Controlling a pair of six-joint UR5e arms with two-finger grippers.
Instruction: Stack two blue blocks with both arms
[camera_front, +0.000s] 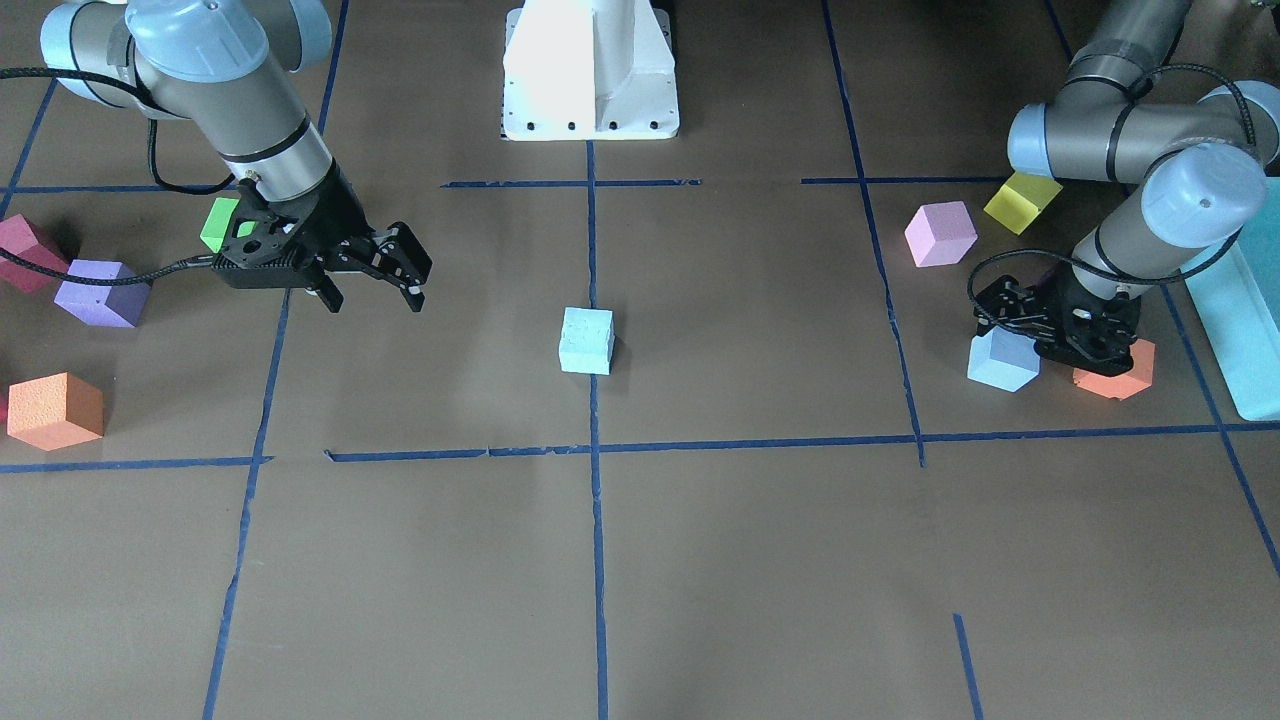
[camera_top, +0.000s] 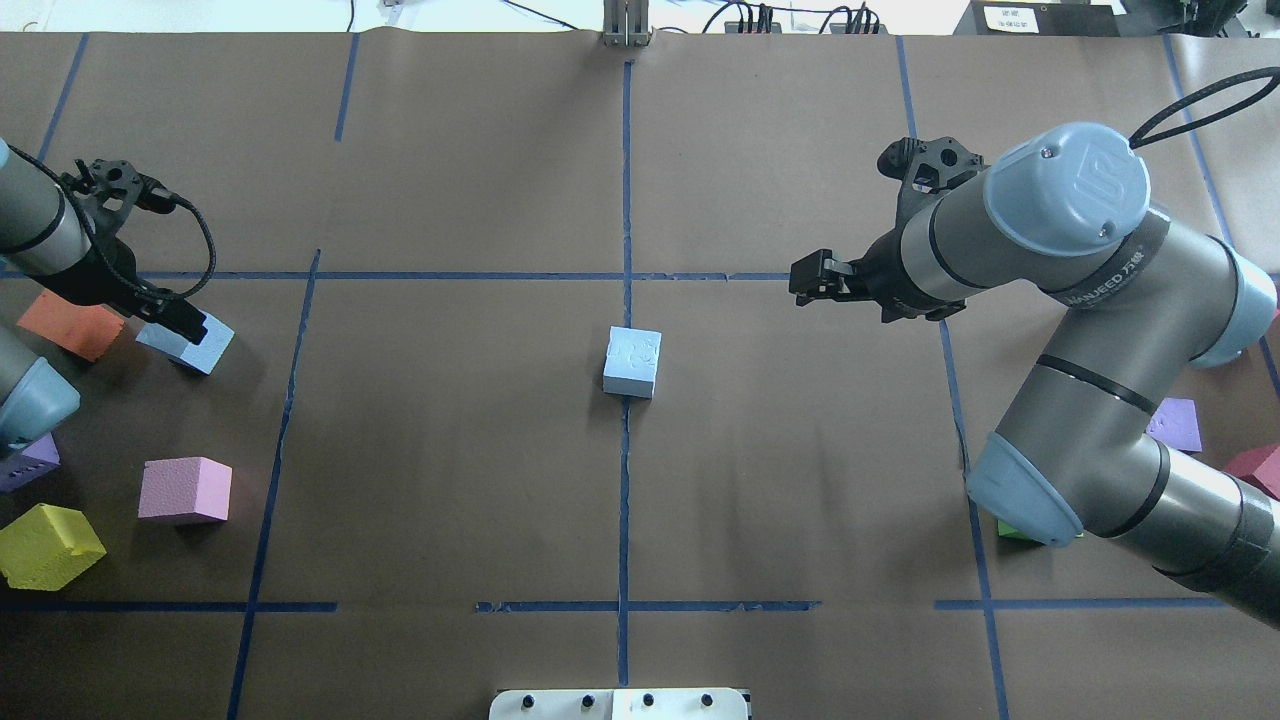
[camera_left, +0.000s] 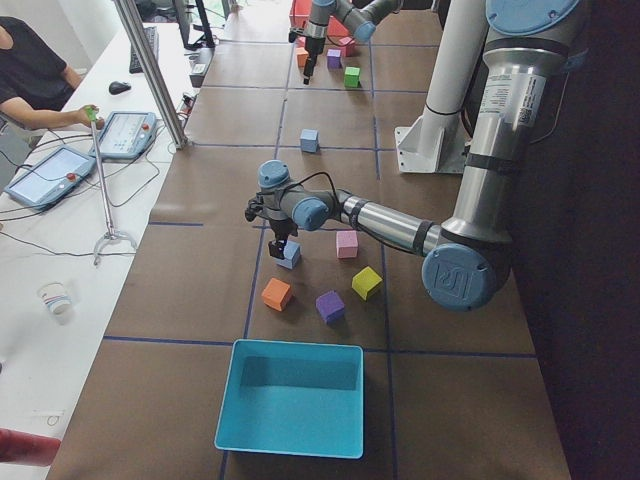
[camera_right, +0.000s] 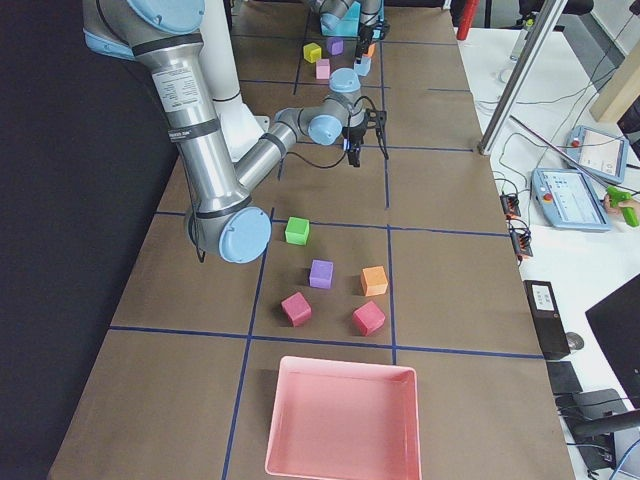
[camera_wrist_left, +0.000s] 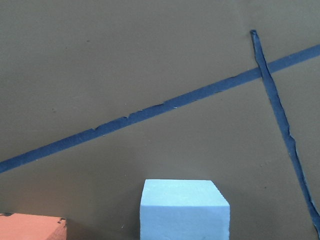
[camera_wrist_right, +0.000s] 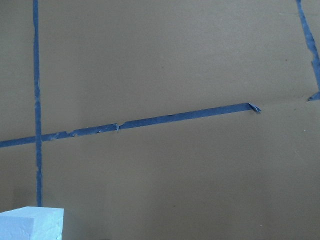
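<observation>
One pale blue block (camera_front: 586, 340) sits alone at the table's centre, on the tape line (camera_top: 632, 362); its corner shows at the bottom left of the right wrist view (camera_wrist_right: 30, 224). My right gripper (camera_front: 372, 298) (camera_top: 815, 280) is open and empty, raised and off to the side of that block. The second blue block (camera_front: 1003, 360) rests on the table beside an orange cube (camera_front: 1115, 370). My left gripper (camera_front: 1060, 335) is lowered right at this block (camera_top: 195, 345). The block fills the bottom centre of the left wrist view (camera_wrist_left: 182, 210). The fingers are open.
Pink (camera_front: 940, 233) and yellow (camera_front: 1020, 200) cubes lie behind the left arm, with a turquoise box (camera_front: 1240, 330) at that table end. Green (camera_front: 222, 222), purple (camera_front: 100, 293), red (camera_front: 28, 250) and orange (camera_front: 55, 410) cubes lie near the right arm. The white pedestal (camera_front: 590, 70) stands at the back.
</observation>
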